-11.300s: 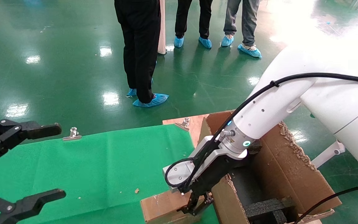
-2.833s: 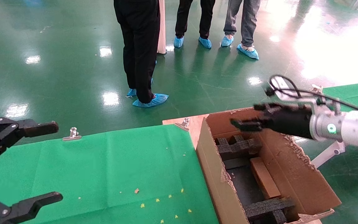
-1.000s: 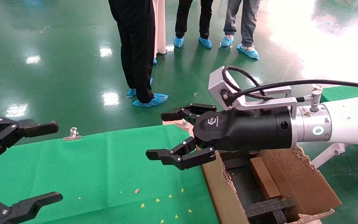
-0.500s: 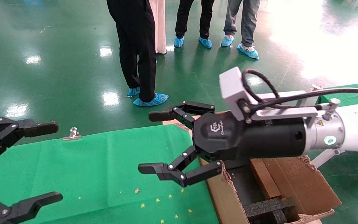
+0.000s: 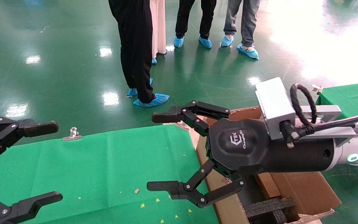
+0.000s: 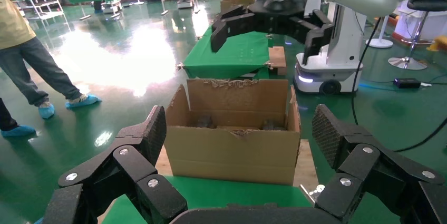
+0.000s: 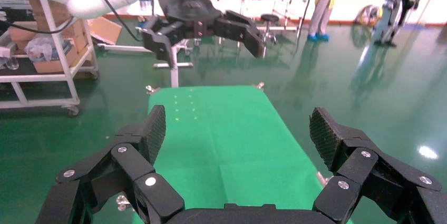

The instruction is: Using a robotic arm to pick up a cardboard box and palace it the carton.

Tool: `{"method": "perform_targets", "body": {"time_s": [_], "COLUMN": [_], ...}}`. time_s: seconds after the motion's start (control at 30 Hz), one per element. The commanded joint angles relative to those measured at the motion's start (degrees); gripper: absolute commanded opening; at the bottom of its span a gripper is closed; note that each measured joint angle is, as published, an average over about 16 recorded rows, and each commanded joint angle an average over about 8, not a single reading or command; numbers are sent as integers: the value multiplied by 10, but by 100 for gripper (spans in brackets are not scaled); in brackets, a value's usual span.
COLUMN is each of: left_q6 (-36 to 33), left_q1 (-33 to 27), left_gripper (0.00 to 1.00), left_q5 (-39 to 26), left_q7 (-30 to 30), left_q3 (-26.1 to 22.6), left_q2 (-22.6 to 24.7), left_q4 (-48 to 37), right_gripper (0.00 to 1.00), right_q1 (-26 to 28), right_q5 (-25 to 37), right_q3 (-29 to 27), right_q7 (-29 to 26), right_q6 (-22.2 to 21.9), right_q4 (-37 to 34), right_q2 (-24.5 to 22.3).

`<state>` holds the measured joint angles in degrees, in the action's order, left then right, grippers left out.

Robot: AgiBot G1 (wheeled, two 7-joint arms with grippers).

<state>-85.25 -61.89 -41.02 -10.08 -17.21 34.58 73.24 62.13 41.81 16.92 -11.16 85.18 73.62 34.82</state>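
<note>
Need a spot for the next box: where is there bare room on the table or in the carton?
The green cloth is bare between the left gripper and the carton, barring small crumbs. The open right gripper hovers over its carton-side edge. The carton is crowded: box and foam blocks.

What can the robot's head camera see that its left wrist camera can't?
Only the head view shows the cardboard box lying inside the carton, plus three people's legs. Only the left wrist view shows the carton's whole outside wall, with another white robot base behind. Both show the carton, the green cloth, the open right gripper and the open left gripper.
</note>
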Motion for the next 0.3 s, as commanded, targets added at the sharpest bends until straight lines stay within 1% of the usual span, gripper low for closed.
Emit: {"method": "perform_targets", "body": {"time_s": [0.03,0.13,0.3], "left_q6": [0,0,0], "left_q1": [0,0,0], "left_gripper": [100,100,100], "left_q5": [0,0,0], "left_q7": [0,0,0], "left_q3": [0,0,0], "left_q2": [0,0,0], "left_q4": [0,0,0], "right_gripper": [100,100,100], "right_q1": [-14,-21,-18], "right_q5": [1,1,1], "right_q3": [-25,-36,-30], "right_q7": [7,10,8], "right_q6": [13,18,16], "right_q4": [-1,-2,-2], "right_q2": [5,7,6]}}
